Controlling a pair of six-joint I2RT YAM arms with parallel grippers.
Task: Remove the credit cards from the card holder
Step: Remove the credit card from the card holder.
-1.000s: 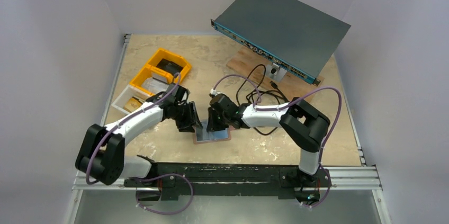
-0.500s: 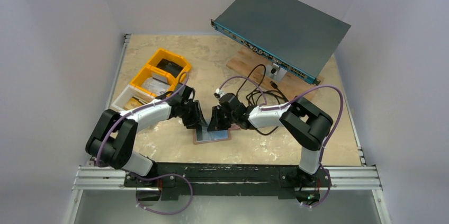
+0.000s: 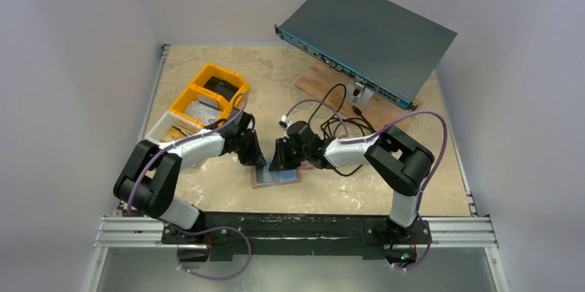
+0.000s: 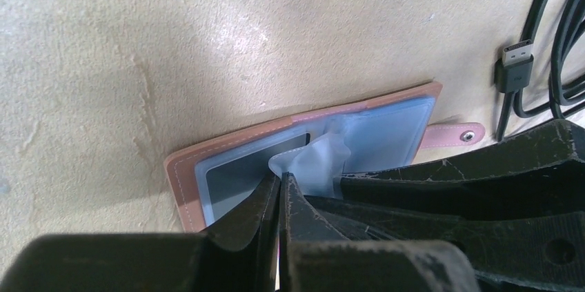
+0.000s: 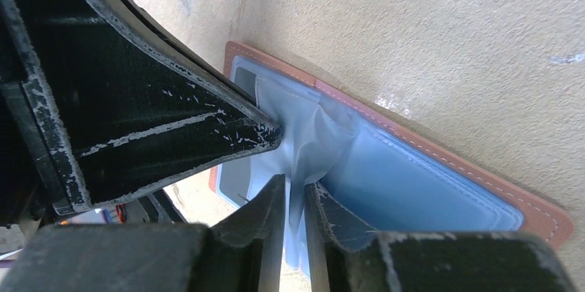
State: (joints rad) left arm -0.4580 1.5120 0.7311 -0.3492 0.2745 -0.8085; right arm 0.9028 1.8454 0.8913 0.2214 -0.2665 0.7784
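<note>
Working on the card holder (image 3: 276,176), lying opened flat on the desk (image 3: 207,188) just ahead of both arms, pale blue-grey inside facing up and snap strap (image 4: 455,135) sticking out past the right edge.

Reading the left pincer (image 4: 279,185) as fully closed, tips touching the mouth of the pocket housing the dark credit card (image 4: 238,178) (not possible to tell whether card edge, film or nothing at all is being nipped). Reading the right pincer (image 5: 296,195) as narrow, with a clear sleeve leaf (image 5: 310,133) loose between its tips and tenting up off the holder. Finding no card out on the desk; judging the step in hand to be exposing and catching the dark card. Not managing to tell any pale cards from the lining.

Doing the step well:
- Lifting the leaf only far enough to be gaping the pocket; pulling harder probably dragging the whole holder off the desk.
- Setting the left tips on the card edge itself rather than on the film, since film alone is likely stretching without freeing anything.
- Drawing the card out along the pocket's open side, low and roughly level with the desk, while pinning the holder through the leaf.
- Steering clear of the black USB cable (image 4: 514,71) lying just beyond the strap.
</note>
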